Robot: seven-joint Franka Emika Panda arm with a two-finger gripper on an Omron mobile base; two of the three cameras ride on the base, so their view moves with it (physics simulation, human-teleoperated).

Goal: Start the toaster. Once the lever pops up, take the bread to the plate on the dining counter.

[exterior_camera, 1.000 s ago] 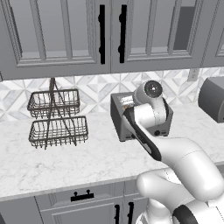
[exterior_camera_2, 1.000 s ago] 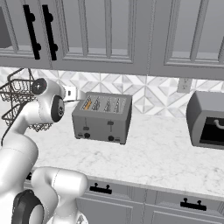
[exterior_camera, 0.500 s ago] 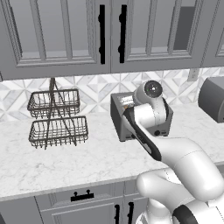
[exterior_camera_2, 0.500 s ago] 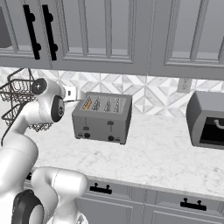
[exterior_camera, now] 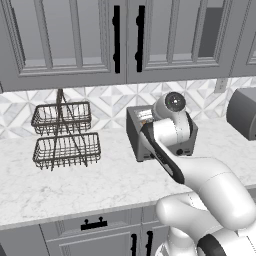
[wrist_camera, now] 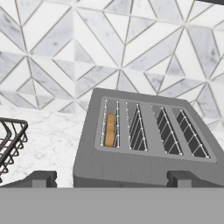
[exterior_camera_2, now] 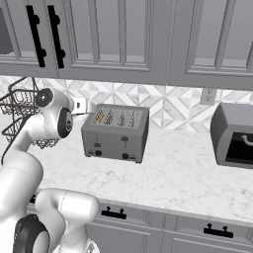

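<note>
Your jaws stand wide apart, the gripper (wrist_camera: pixel 111 179) poised just above the near edge of the toaster (exterior_camera_2: pixel 115 133), holding nothing. You have bare white worktop (exterior_camera_2: pixel 188 173) in front of the toaster and to its right, up to the dark rounded appliance (exterior_camera_2: pixel 233 136). The bread (wrist_camera: pixel 110 130) sits down in the leftmost slot. A two-tier wire basket (exterior_camera: pixel 63 135) stands near on the left, and wall cupboards (exterior_camera: pixel 125 40) hang overhead. Your arm reaches forward from the base, its wrist bent down over the toaster.
</note>
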